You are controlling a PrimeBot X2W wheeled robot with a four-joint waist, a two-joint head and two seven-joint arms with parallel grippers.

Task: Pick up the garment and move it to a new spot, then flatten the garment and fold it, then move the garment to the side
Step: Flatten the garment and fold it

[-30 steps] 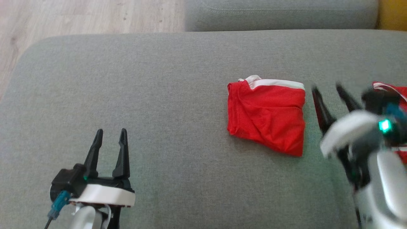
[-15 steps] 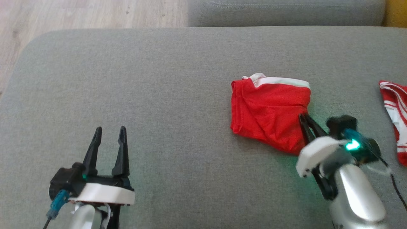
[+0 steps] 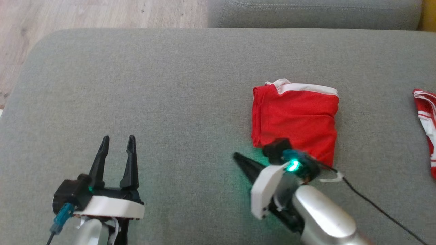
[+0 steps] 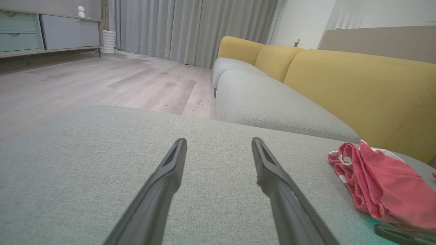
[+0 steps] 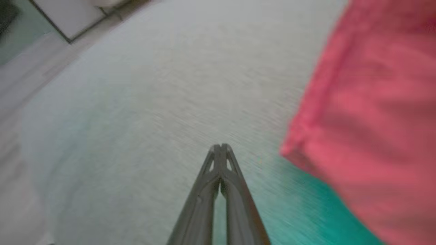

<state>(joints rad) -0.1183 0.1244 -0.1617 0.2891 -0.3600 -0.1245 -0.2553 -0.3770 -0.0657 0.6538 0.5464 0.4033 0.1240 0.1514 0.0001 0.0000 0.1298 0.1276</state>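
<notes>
Garment (image 3: pixel 295 119) folded; shifting it aside looks like the step in hand.
Right gripper (image 3: pixel 236 156), jaws clenched empty, sits at its 8 o'clock; left gripper (image 3: pixel 119 137) released. Next: reopen, grasp an edge.

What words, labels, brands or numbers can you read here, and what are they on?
None can be read. The folded red garment bears only white trim, the second red cloth only white stripes; the grey cushion, the cabinet and the yellow sofa back carry no markings.

Silver forearms (image 3: pixel 322 217), white collars (image 3: pixel 112 208), black jaws
</notes>
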